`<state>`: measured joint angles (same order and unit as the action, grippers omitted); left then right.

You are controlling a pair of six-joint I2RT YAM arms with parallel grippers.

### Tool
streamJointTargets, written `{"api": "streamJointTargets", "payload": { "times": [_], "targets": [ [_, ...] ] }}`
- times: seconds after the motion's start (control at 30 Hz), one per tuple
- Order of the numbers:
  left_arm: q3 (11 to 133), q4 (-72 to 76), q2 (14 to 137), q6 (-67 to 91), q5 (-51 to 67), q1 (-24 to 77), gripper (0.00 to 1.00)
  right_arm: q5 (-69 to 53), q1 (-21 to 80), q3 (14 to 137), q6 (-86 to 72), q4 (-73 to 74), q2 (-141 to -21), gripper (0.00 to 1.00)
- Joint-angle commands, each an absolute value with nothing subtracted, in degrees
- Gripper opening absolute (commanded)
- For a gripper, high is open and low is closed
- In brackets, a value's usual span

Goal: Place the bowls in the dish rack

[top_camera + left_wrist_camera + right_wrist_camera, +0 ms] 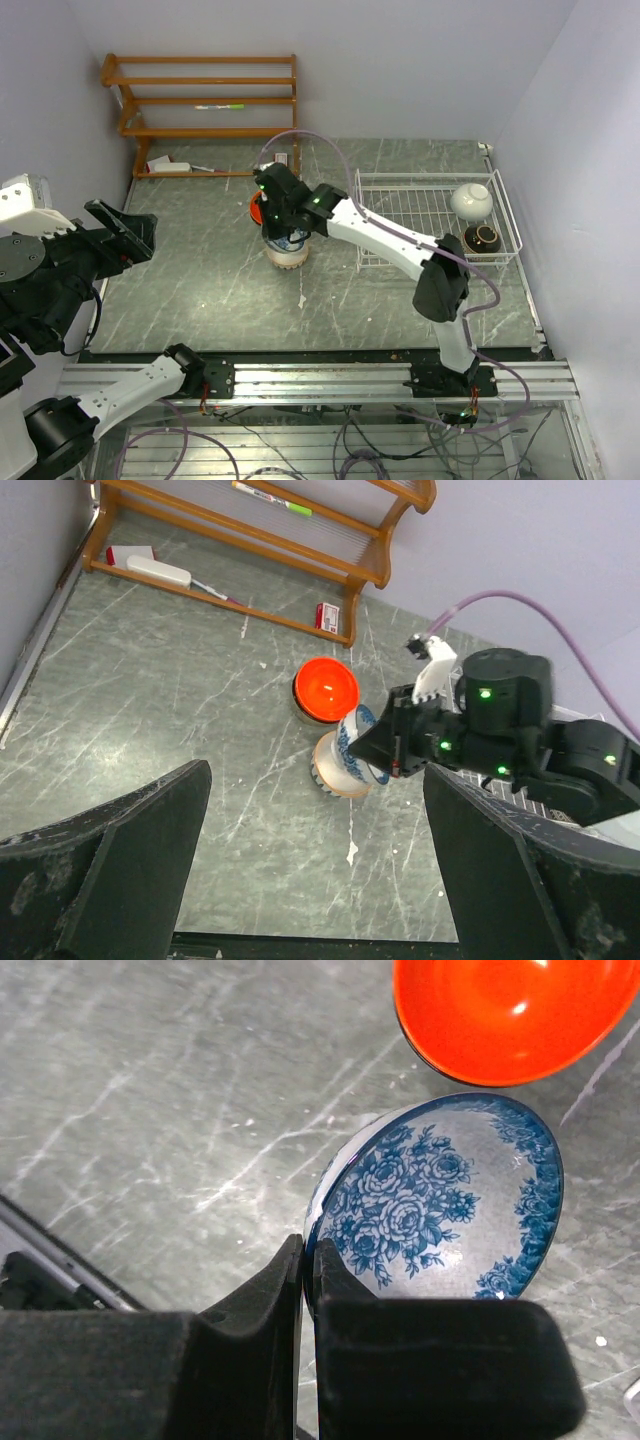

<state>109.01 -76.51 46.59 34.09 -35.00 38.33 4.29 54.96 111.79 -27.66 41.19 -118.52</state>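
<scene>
We're over the middle of the grey surface (200,290), and the right hand (308,1260) has its two fingers (250,1305) closed almost flat together on the near rim of the blue-and-white bowl (440,1200). Only that thin edge sits between the pads, and the rose pattern inside is plain to see from the wrist camera.

From the left wrist view that bowl is tipped up on its side, its lower edge sitting in a pale tan bowl (328,778) that stands on the surface beneath it. Whether it has lifted clear of that lower bowl we cannot tell. Just beyond the pair, on the far side, the orange-red bowl (325,688) stands upright on the surface, close beside them.

Off to the right the dish rack (405,210) lies on the surface, well apart from the pinched bowl. Two bowls are already in its right end: a plain white one (471,200) towards the far corner and a dark brown-black one (482,238) just on the near side of it. The rest of the wire floor shows bare.

The left hand (126,230) hangs out at the left edge of the surface with its fingers (110,870) spread wide and nothing between them. The wooden shelf (205,100) stands against the back wall.
</scene>
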Motion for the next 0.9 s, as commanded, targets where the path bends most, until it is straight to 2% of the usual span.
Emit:
{"api": "streamJointTargets", "payload": {
  "times": [0.0,0.17,0.43,0.67,0.87],
  "targets": [
    [108.8,-74.9,46.6,34.3,-36.1,38.8,0.99,1.1,53.4,113.7,-25.3,37.6,-110.5,0.0],
    [109.4,-74.4,47.0,33.7,-36.1,38.7,0.99,-6.2,45.9,108.9,-27.4,36.0,-102.2,0.0],
    [110.2,-74.1,48.3,33.2,-35.1,38.8,0.99,-23.3,23.8,91.8,-31.0,29.1,-87.9,0.0],
    [111.4,-73.3,49.9,32.6,-33.6,38.9,0.99,-34.2,9.9,79.2,-33.5,22.7,-82.8,0.0],
    [112.6,-73.4,51.1,32.5,-32.6,38.9,0.99,-43.5,1.9,69.0,-39.3,12.0,-82.6,0.0]
  ]
}}
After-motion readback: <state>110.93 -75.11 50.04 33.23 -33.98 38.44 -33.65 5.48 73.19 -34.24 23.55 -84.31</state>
